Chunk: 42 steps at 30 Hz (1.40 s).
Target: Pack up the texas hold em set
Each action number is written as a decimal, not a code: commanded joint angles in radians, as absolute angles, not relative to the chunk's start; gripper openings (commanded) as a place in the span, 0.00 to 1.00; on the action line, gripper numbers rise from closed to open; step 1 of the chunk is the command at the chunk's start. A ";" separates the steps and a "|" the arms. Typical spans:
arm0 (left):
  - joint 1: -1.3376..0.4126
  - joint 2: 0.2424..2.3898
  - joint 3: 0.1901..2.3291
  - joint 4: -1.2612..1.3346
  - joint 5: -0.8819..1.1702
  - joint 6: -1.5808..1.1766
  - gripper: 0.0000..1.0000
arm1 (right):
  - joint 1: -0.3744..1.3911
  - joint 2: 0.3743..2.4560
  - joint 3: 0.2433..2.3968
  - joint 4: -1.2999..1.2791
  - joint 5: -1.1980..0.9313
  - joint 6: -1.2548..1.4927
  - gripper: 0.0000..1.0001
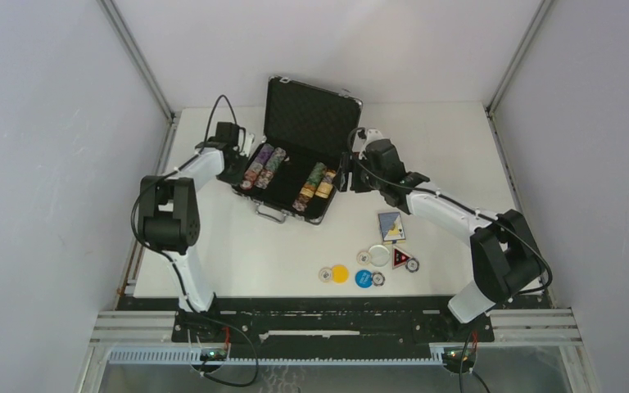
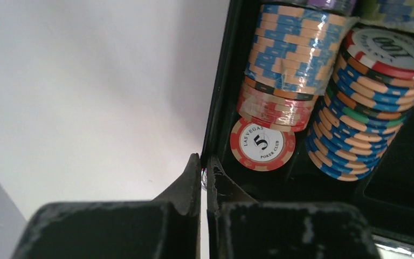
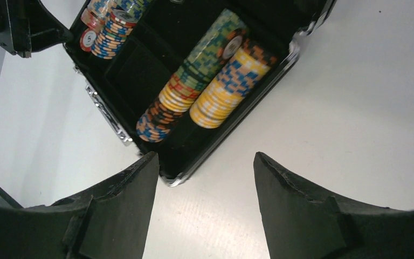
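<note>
At the briefcase [image 1: 311,119] left rim, my left gripper [image 2: 204,164] pinches tight on it; my right gripper [image 3: 205,162] gapes empty beside the briefcase; a tug could topple the chip stacks [image 2: 291,59]

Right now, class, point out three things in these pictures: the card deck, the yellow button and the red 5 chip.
card deck [image 1: 391,226]: top view, middle of its face.
yellow button [image 1: 340,273]: top view, its centre.
red 5 chip [image 2: 261,143]: left wrist view, white centre label.
</note>
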<state>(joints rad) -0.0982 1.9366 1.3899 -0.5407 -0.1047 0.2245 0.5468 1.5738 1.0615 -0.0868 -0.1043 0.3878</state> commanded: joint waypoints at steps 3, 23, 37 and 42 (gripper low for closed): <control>-0.185 1.827 1.268 -0.562 0.011 0.025 0.00 | 0.561 1.498 1.023 -0.064 -0.085 0.386 0.73; -0.359 1.579 0.943 -0.553 -0.190 -0.175 0.00 | 0.564 1.508 1.003 -0.085 -0.034 0.378 0.71; -0.389 1.605 0.953 -0.558 -0.176 -0.160 0.00 | 0.559 1.718 1.066 -0.198 0.031 0.396 0.39; -0.401 1.608 0.955 -0.563 -0.172 -0.158 0.00 | 0.571 1.775 1.096 -0.216 0.041 0.399 0.33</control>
